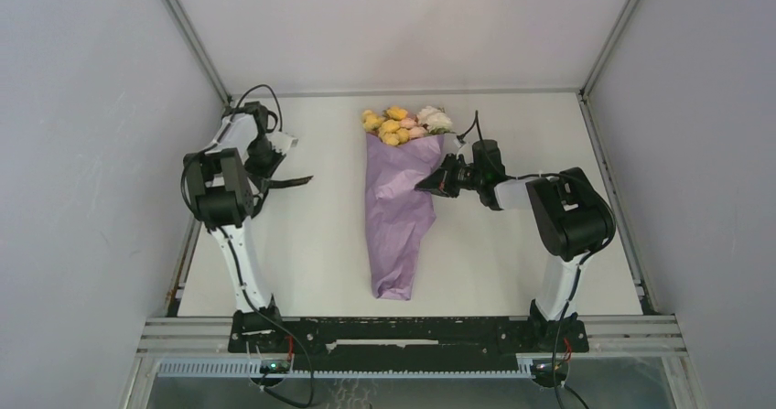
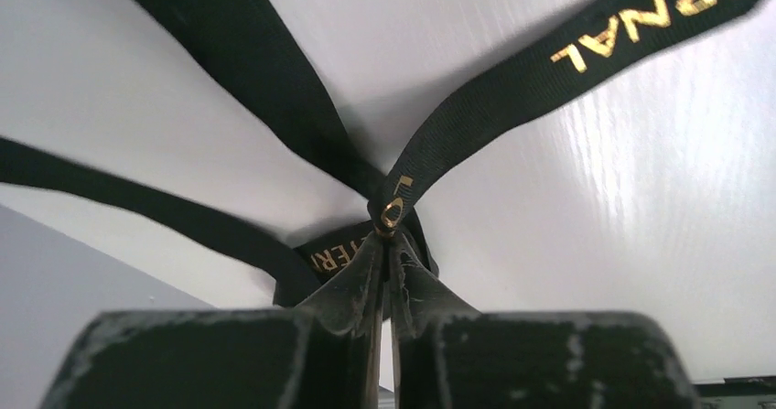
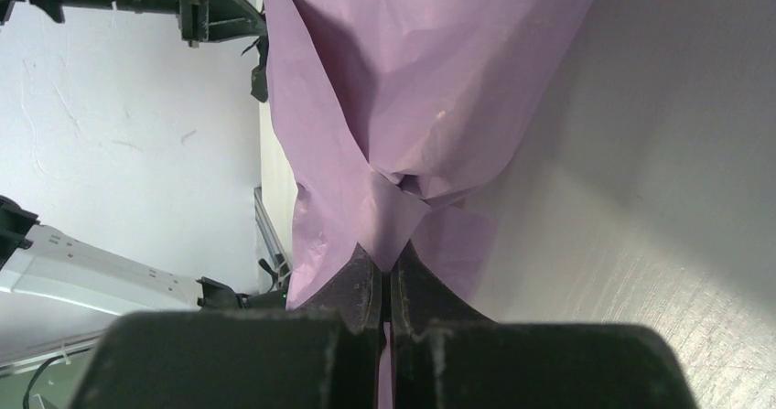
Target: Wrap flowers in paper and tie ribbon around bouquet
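The bouquet [image 1: 400, 215] lies in the middle of the table as a lilac paper [image 3: 430, 80] cone, narrow end toward the arms. Yellow, pink and white flowers [image 1: 405, 123] poke out of its far wide end. My right gripper [image 1: 430, 185] meets the cone's right edge at mid-height. In the right wrist view this gripper [image 3: 392, 261] is shut on a folded flap of the paper. At the table's far left, my left gripper [image 1: 273, 173] is shut on the black ribbon [image 1: 291, 182]. The ribbon [image 2: 512, 98] carries gold lettering, and its strands fan out from the pinched left gripper [image 2: 388, 237].
The white table [image 1: 311, 244] is walled by grey panels on the left, right and back. A metal rail [image 1: 412, 327] with both arm bases runs along the near edge. The left arm's elbow [image 1: 218, 189] stands close to the left wall.
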`<state>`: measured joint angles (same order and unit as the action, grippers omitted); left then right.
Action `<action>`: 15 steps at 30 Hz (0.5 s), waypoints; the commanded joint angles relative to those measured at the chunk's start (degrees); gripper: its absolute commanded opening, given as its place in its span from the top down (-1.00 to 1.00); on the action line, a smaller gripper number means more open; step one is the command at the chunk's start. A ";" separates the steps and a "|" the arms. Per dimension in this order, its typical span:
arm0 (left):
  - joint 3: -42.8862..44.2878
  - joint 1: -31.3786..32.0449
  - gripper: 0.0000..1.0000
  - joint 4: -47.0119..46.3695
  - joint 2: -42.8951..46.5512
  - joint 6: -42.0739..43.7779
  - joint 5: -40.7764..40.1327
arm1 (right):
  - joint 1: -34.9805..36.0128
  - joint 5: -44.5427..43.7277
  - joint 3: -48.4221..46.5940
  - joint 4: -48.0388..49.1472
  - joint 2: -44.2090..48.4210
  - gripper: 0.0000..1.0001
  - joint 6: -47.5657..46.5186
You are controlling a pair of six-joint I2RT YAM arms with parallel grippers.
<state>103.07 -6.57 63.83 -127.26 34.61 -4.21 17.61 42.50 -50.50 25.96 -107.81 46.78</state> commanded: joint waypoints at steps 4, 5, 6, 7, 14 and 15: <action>-3.61 0.72 1.00 1.15 14.07 -1.65 5.62 | -0.48 0.64 0.13 3.13 1.71 1.00 -0.57; -3.92 1.40 1.00 2.21 16.29 -1.73 7.73 | -0.53 0.59 0.14 3.12 1.99 1.00 -0.51; -4.05 2.46 1.00 3.43 19.06 -1.74 10.10 | -0.62 0.52 0.14 3.18 2.18 1.00 -0.43; -3.86 3.64 1.00 5.40 22.07 -1.59 12.34 | -0.69 0.61 0.14 3.30 2.52 1.00 -0.19; 1.51 25.43 1.00 16.40 41.77 3.64 22.72 | -2.08 -0.11 -0.31 1.62 3.31 1.00 0.11; 2.36 29.37 1.00 17.31 43.85 3.55 23.35 | -2.27 -0.20 -0.29 1.42 3.31 1.00 0.07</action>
<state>100.79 9.69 72.12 -93.89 35.09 10.63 16.49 42.50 -50.30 25.82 -107.74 46.85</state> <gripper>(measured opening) 0.006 0.017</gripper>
